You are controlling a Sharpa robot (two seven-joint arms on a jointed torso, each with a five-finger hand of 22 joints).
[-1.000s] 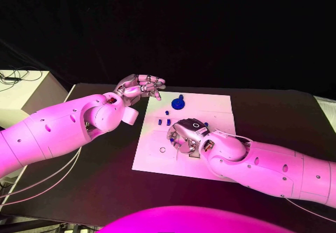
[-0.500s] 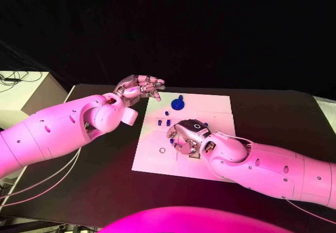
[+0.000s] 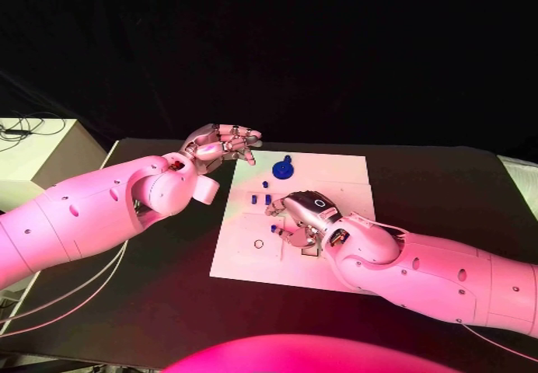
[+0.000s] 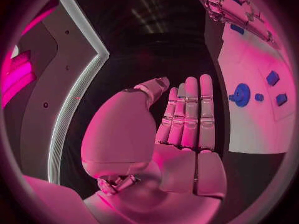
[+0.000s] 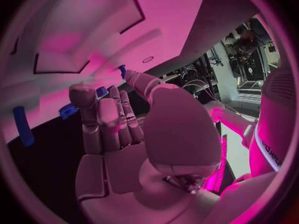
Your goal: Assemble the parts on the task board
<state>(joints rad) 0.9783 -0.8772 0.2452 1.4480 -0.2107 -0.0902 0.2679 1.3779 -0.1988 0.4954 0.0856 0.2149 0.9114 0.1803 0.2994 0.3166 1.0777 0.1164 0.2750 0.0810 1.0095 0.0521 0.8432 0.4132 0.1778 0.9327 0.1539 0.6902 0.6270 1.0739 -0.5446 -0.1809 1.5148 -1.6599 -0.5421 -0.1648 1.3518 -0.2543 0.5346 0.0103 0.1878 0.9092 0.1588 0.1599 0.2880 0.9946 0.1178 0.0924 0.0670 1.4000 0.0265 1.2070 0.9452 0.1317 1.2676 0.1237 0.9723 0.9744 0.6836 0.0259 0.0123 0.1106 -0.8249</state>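
The right hand [image 3: 301,221] sits low over the middle of the white board [image 3: 337,175], fingers curled above it; in its wrist view a small blue piece [image 5: 122,70] shows right at a fingertip, though whether it is pinched I cannot tell; the left hand [image 3: 220,141] hangs in the air at the board's upper left corner, fingers straight and close together in its wrist view, holding nothing; a round blue part [image 3: 283,165] stands near the board's top edge, and small blue pieces [image 3: 264,197] lie just above the right hand; the board rests mid-frame on the black table [image 3: 437,186].
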